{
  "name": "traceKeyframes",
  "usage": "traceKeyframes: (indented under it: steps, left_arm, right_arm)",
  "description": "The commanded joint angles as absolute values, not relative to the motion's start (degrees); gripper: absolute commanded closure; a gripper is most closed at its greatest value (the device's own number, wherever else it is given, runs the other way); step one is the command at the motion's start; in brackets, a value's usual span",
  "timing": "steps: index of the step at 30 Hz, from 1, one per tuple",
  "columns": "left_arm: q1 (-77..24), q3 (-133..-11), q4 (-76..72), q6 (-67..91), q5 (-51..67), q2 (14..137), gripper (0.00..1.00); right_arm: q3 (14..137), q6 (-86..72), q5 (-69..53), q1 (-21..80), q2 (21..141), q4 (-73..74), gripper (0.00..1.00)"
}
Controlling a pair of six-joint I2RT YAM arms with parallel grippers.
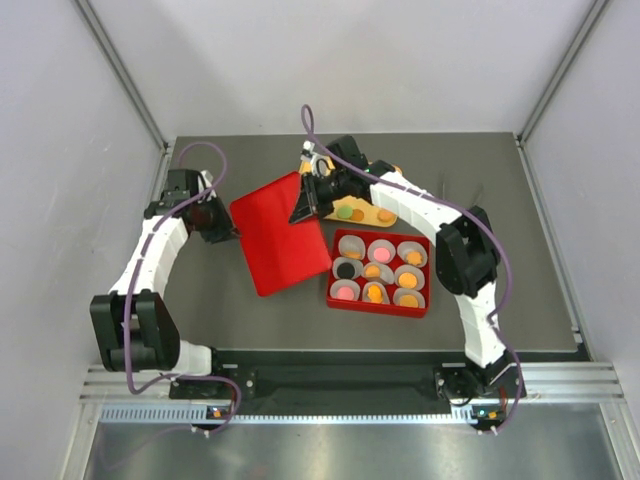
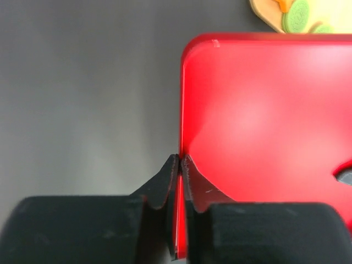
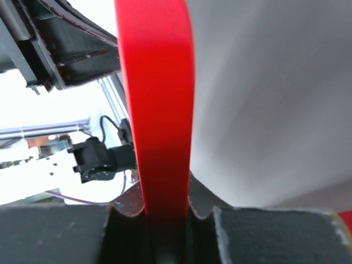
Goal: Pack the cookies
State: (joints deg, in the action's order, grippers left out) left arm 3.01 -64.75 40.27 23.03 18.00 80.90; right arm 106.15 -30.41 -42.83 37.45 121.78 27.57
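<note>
A flat red lid is held tilted above the table, left of a red box. The box holds white paper cups with cookies in them: pink, orange, black. More cookies, green and orange, lie on a tan board behind the box. My left gripper is shut on the lid's left edge, as the left wrist view shows. My right gripper is shut on the lid's far right edge.
The tan board with a green cookie shows at the top right of the left wrist view, beyond the lid. The dark table is walled by grey panels on three sides. The right arm reaches over the board.
</note>
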Motion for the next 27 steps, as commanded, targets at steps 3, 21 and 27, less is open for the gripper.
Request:
traceKeyframes:
  steps: [3,21,27]
  left_arm:
    - [0.0,-68.1,36.0,22.7,17.7,77.3,0.7]
    - [-44.7,-74.9,32.2,2.7,-26.0,64.6,0.18]
    - [-63.8,-64.9,18.7,-11.6,-40.7,63.5,0.15]
  right_arm:
    - [104.4,-34.6,-39.6,35.5,114.0,26.7,0.97]
    - [110.8,-44.7,-43.1,24.4,110.2,36.8,1.0]
    - [109.3,-45.8,-43.4,21.7,107.6,36.9,1.0]
